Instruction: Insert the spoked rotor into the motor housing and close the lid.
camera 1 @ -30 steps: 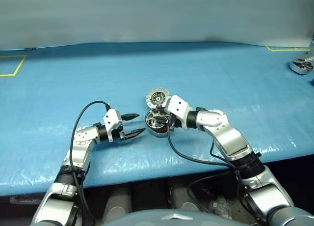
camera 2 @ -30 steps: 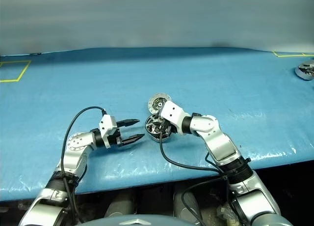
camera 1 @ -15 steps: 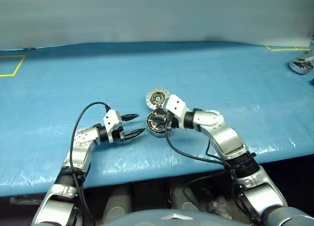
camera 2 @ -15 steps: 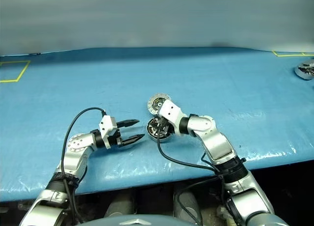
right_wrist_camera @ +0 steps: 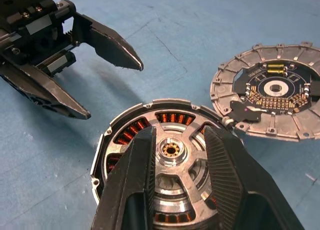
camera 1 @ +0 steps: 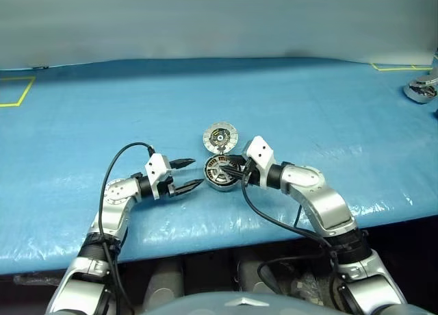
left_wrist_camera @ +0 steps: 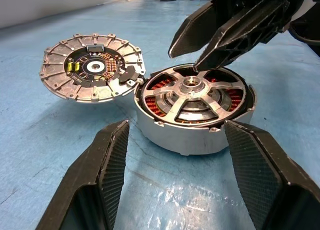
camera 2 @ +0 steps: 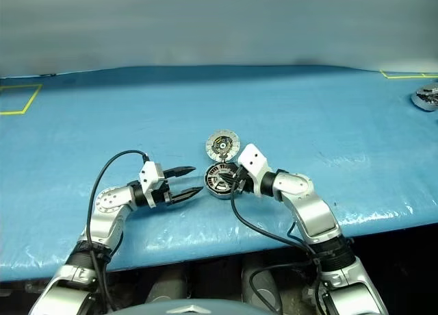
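Right tool (right_wrist_camera: 175,155), jaws narrowly parted, over spoked rotor (left_wrist_camera: 192,96) seated in motor housing (left_wrist_camera: 185,137); lid (left_wrist_camera: 92,67) touching beside; left tool (camera 1: 188,174) wide, empty.

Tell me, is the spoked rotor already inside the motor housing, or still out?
Inside. The spoked rotor sits within the motor housing, copper windings visible between its spokes.

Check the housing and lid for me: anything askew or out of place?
Nothing stands out. The spoked rotor sits level inside the motor housing. The lid lies beside it, circuit side up, rim touching the housing, not yet fitted.
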Controlling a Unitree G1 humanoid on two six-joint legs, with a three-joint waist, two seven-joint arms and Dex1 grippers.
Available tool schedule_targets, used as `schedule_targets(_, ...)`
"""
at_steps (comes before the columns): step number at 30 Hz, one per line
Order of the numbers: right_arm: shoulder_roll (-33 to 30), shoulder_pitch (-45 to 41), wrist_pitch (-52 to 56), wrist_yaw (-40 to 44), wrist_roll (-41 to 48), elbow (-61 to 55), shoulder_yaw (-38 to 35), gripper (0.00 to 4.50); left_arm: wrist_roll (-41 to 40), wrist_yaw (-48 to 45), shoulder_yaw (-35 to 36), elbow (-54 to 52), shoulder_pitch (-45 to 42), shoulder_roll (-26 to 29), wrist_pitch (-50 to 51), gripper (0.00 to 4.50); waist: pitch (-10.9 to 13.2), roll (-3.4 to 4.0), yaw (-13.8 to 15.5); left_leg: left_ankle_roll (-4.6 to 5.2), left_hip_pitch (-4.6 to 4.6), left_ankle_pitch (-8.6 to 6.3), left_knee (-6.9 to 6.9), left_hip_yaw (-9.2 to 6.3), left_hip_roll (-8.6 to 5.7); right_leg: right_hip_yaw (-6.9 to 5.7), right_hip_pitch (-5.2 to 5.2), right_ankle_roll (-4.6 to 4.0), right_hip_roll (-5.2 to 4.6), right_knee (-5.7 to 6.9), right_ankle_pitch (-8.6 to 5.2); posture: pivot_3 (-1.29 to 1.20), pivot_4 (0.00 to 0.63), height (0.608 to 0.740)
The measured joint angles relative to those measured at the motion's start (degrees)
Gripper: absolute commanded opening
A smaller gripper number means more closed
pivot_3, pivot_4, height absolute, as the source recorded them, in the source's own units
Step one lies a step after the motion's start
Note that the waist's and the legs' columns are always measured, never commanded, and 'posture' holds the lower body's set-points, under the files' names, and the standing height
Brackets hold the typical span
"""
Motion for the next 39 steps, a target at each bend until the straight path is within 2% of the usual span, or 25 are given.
schedule_targets(8, 1.46, 0.12, -0.18, -1.37, 0.14, 1.05, 0.01, 1.58, 0.45, 0.43, -0.53, 0.00, -0.07, -0.81, -0.38, 3.21, 0.00, 0.00, 0.07, 0.00, -0.03, 0.00, -0.02, 0.00, 0.00, 0.00, 0.00, 0.00, 0.00, -0.05, 0.00, 0.00, 0.150, 0.740)
schedule_targets(10, 1.46, 0.18, -0.17, -1.44, 0.14, 1.82, 0.01, 1.20, 0.50, 0.52, -0.53, 0.00, -0.12, -0.81, -0.41, 3.21, 0.00, 0.00, 0.08, 0.00, -0.03, 0.00, -0.03, 0.00, 0.00, 0.00, 0.00, 0.00, 0.00, -0.05, 0.00, 0.00, 0.150, 0.740)
schedule_targets(14, 1.75, 0.51, -0.40, -1.12, 0.84, 2.60, -0.02, 0.03, 0.50, 0.30, -0.53, 0.00, -0.21, -0.76, -0.42, 3.21, 0.00, 0.00, 0.08, 0.00, 0.00, 0.00, -0.04, 0.00, 0.00, 0.00, 0.02, 0.00, 0.00, -0.05, 0.00, 0.00, 0.150, 0.740)
schedule_targets(29, 3.06, 1.60, -2.22, -1.52, 1.52, 4.37, -0.56, 0.03, 0.53, 0.65, -0.53, 0.01, -0.22, -0.84, -1.28, 3.21, -0.06, -0.02, 0.02, 0.00, 0.18, 0.00, -0.03, 0.00, 0.01, 0.00, 0.16, -0.01, 0.00, -0.05, -0.02, 0.00, 0.150, 0.740)
schedule_targets(39, -0.70, 2.25, 1.27, -1.29, 1.84, -0.55, -0.91, 0.03, 0.54, 0.85, -0.54, 0.01, -0.22, -0.83, -1.35, 3.21, -0.05, -0.02, 0.18, 0.00, 0.02, 0.00, -0.11, 0.00, 0.00, -0.01, 0.05, -0.01, -0.01, -0.17, -0.02, 0.00, 0.150, 0.740)
